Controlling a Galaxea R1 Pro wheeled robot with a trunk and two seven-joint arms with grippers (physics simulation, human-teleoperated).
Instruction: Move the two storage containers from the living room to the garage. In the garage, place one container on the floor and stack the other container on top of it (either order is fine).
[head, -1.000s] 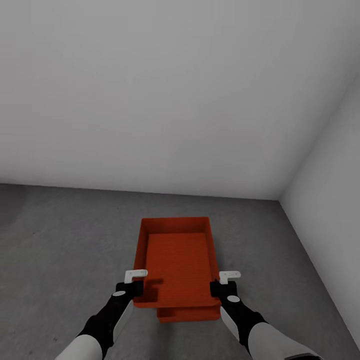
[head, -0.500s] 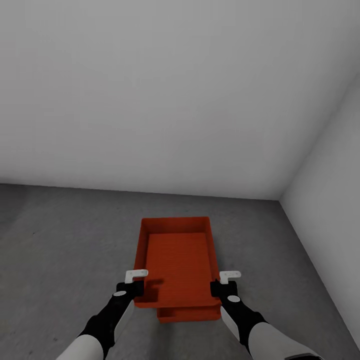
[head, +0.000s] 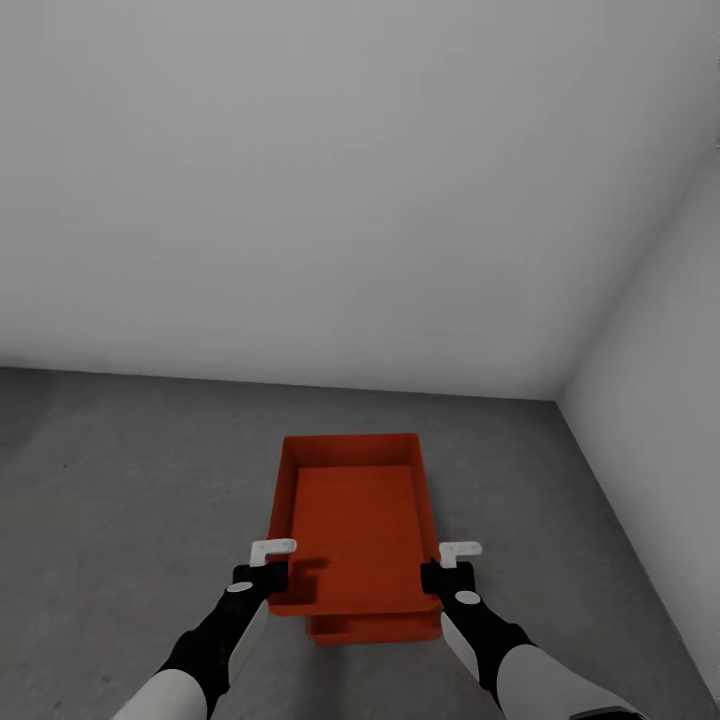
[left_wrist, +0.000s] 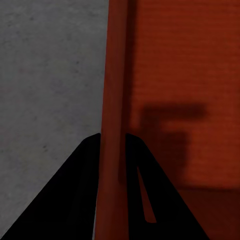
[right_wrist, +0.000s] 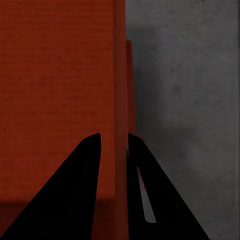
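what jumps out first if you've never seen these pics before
The eye lands on the upper container, bright orange-red, low in the middle of the head view, held above the lower container, whose near end peeks out beneath. The left gripper and right gripper pinch its side walls. Around them lie only the grey concrete floor and bare white walls.
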